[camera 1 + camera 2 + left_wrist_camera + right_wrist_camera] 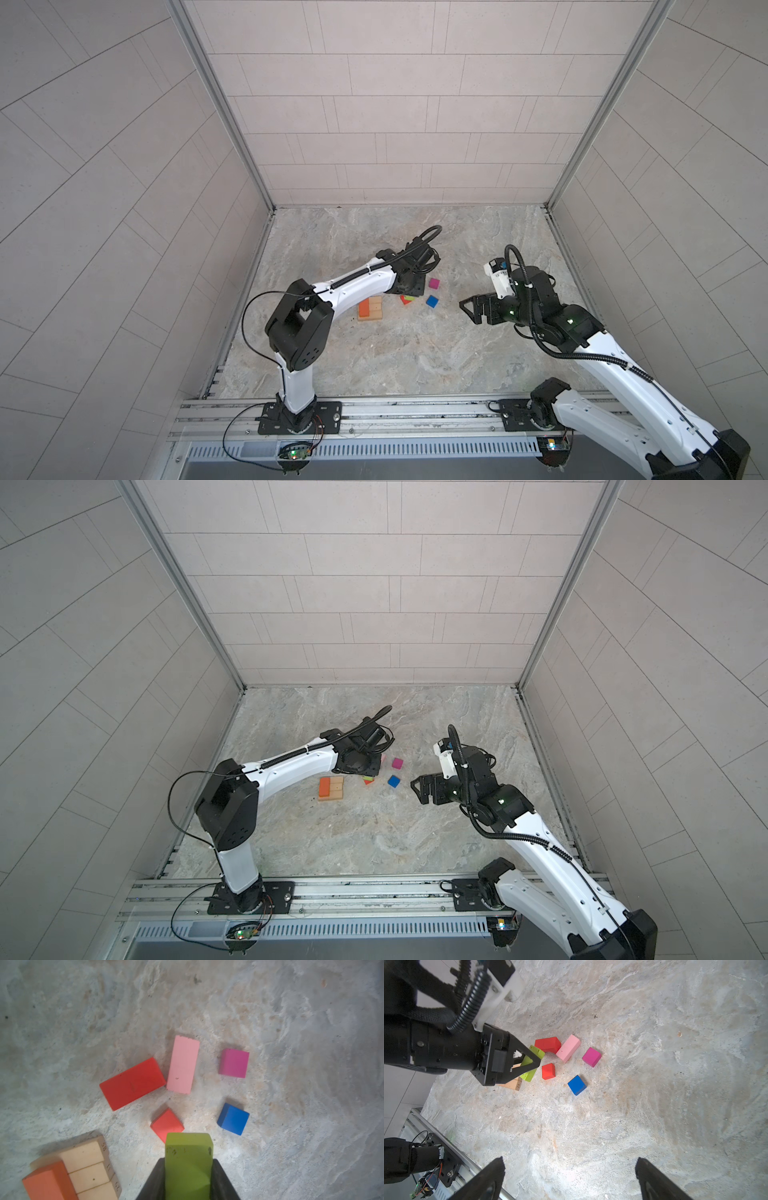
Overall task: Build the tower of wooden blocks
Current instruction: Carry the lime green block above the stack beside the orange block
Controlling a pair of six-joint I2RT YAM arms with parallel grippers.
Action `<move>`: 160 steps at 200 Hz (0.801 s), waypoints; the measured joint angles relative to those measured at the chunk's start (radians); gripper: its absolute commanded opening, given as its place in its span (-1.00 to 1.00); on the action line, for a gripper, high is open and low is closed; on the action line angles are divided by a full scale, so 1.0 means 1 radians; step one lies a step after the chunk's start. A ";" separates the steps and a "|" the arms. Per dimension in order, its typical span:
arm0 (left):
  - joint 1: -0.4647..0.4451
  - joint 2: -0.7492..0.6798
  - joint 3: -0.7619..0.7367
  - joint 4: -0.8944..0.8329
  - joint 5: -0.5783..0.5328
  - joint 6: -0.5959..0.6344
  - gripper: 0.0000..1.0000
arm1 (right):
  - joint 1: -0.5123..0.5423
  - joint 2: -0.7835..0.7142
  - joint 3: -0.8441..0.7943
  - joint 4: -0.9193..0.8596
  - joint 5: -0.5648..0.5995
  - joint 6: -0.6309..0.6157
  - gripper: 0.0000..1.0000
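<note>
Between the closed jaws of the left gripper (pixel 188 1165) a lime oblong (pixel 188 1146) is clamped, close by the red cube (pixel 167 1124) and near the started tower (pixel 331 788), where an orange oblong (pixel 47 1182) is laid on three tan bars (pixel 87 1169). If the lime oblong is set down skewed or pushed sideways, the orange oblong could be shoved off or the tan bars parted, and the red cube may be clipped in passing. The right gripper (pixel 570 1162) is held wide open, touching nothing.
</note>
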 measured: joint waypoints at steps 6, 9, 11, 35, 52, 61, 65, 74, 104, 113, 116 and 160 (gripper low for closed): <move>0.003 -0.008 -0.014 -0.005 -0.001 -0.006 -0.48 | 0.000 0.003 -0.001 0.004 -0.002 0.001 0.98; 0.005 -0.013 -0.023 -0.008 -0.002 -0.010 -0.48 | 0.000 0.004 -0.003 0.006 -0.003 0.003 0.99; 0.006 -0.015 -0.027 -0.009 -0.002 -0.011 -0.49 | 0.000 0.005 -0.003 0.008 -0.003 0.004 0.98; 0.028 -0.049 -0.077 -0.023 -0.014 -0.035 -0.50 | 0.000 0.015 -0.016 0.029 -0.016 0.018 0.99; 0.050 -0.071 -0.106 -0.034 -0.024 -0.048 -0.51 | 0.000 0.024 -0.017 0.040 -0.024 0.023 0.98; 0.061 -0.082 -0.121 -0.036 -0.030 -0.055 -0.51 | 0.000 0.028 -0.017 0.045 -0.026 0.026 0.99; 0.065 -0.088 -0.129 -0.037 -0.032 -0.057 -0.51 | 0.000 0.029 -0.017 0.047 -0.027 0.027 0.99; 0.075 -0.104 -0.151 -0.034 -0.038 -0.063 -0.52 | 0.000 0.031 -0.017 0.051 -0.029 0.030 0.98; 0.109 -0.143 -0.209 -0.027 -0.054 -0.080 -0.52 | 0.000 0.034 -0.017 0.060 -0.039 0.034 0.99; 0.117 -0.147 -0.221 -0.023 -0.057 -0.082 -0.51 | 0.000 0.036 -0.017 0.060 -0.041 0.035 0.99; 0.121 -0.148 -0.224 -0.022 -0.058 -0.082 -0.52 | 0.000 0.036 -0.017 0.060 -0.041 0.035 0.99; 0.127 -0.149 -0.263 0.006 -0.073 -0.085 -0.50 | 0.000 0.038 -0.017 0.060 -0.043 0.038 0.99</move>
